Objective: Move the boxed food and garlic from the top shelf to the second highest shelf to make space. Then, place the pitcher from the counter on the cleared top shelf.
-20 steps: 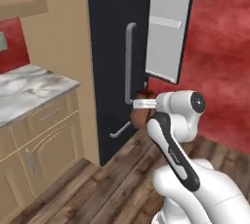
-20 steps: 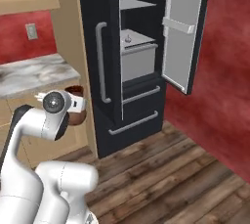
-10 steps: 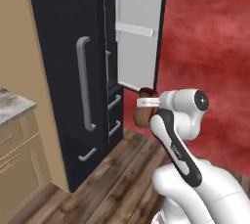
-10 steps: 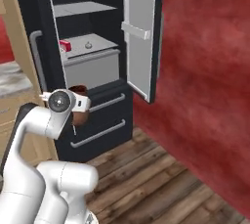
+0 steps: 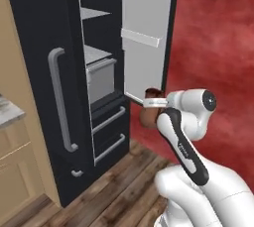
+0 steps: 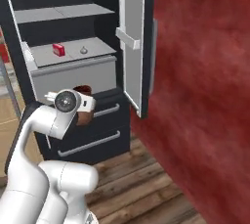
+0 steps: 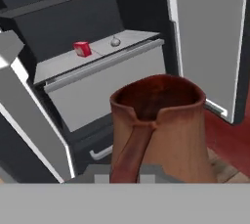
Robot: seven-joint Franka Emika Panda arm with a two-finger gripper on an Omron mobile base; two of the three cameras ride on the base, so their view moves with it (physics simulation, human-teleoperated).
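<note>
Two items, the boxed food (image 6: pixel 58 49) and the garlic (image 6: pixel 83 50), already sit on the second highest shelf (image 6: pixel 97 47), box to the left, bulb just right of it, apart from each other. Above them I see the top shelf (image 6: pixel 63 11) bare. Further right the fridge door (image 6: pixel 134 42) stands open.

I have the pitcher (image 7: pixel 158 130) up in front of the fridge, carried at the gripper (image 6: pixel 85 104), level with the drawer (image 6: pixel 73 74) under the lower shelf. In the hand view its handle faces the camera. The jug hides the fingers, so I can't tell how tightly they grip; I judge they're clamped on it, since it hangs off any surface.

Risks, my guess: the lift to the top shelf is long, and the rim could clip the front edge of either shelf, or the door bins (image 5: pixel 141 37) on the right. A weak hold might let the jug tilt or slip.

Hidden: the pitcher's base, the fingers, and the shelf's back corners in the dark.
</note>
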